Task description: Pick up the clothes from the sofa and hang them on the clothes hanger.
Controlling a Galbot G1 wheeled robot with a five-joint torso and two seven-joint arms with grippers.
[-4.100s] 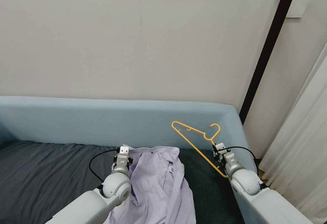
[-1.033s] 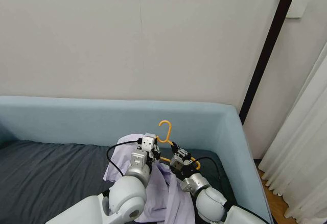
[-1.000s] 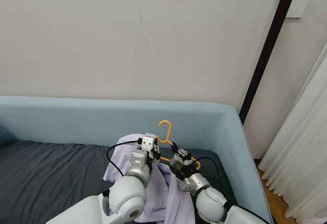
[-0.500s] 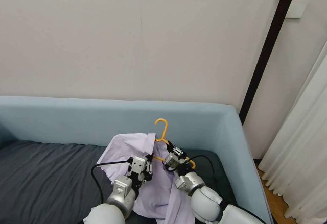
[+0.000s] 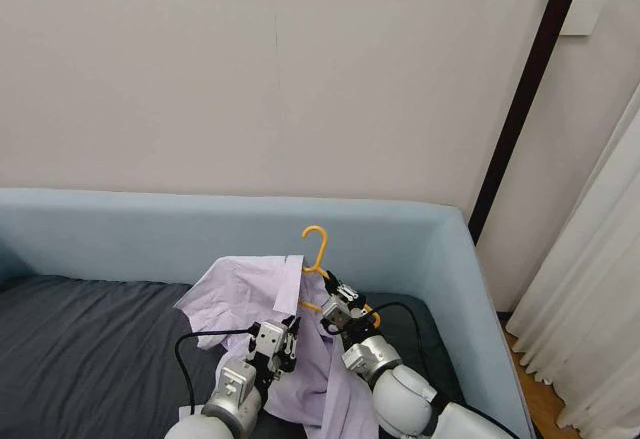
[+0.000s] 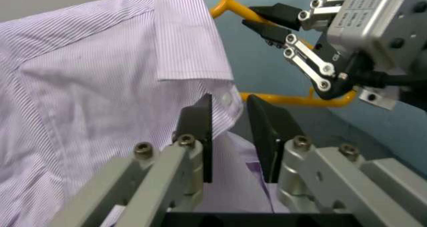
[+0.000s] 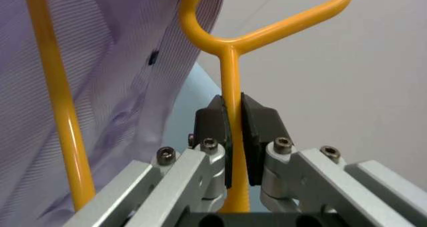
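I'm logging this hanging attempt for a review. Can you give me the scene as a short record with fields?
hanger: orange, hook pointing up, partly covered by the shirt
shirt: lilac, striped, collar up by the hook, hanging in front of the sofa backrest
right gripper: jaws shut on the hanger's neck, just below the hook
left gripper: jaws apart at the shirt's buttoned front edge, below the collar
task state: shirt partly on the hanger, not yet settled
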